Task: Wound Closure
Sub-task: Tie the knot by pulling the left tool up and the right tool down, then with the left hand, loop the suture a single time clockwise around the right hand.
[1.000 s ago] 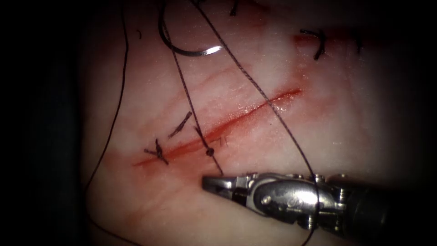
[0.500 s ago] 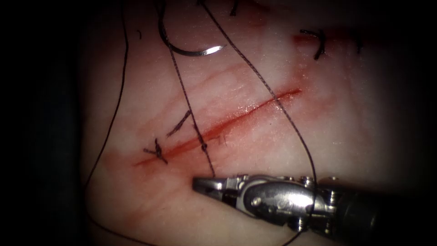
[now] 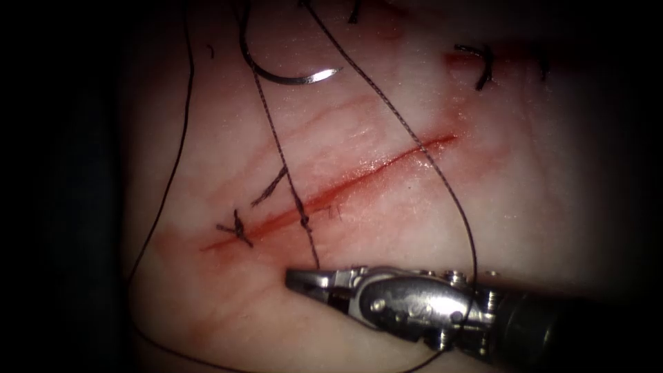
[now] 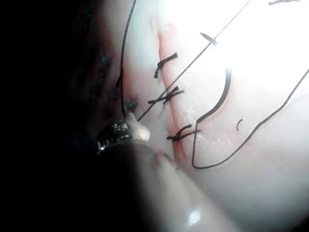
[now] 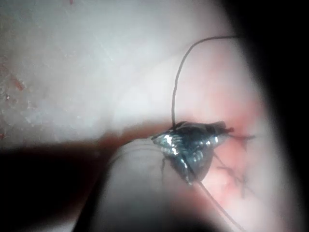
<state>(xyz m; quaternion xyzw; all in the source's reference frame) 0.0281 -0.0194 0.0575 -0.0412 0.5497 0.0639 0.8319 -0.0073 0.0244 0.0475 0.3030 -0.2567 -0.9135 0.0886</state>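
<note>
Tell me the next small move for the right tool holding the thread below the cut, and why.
Probably keep the right arm's tool shut on the dark braided thread and ease gently away from the red cut: the strand runs nearly straight from the small knot on the cut to its jaws. The curved steel needle lies free on the pale tissue.

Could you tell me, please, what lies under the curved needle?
The needle lies free on bare tissue, above the cut, with thread crossing over it. Right tool grips that thread.
</note>
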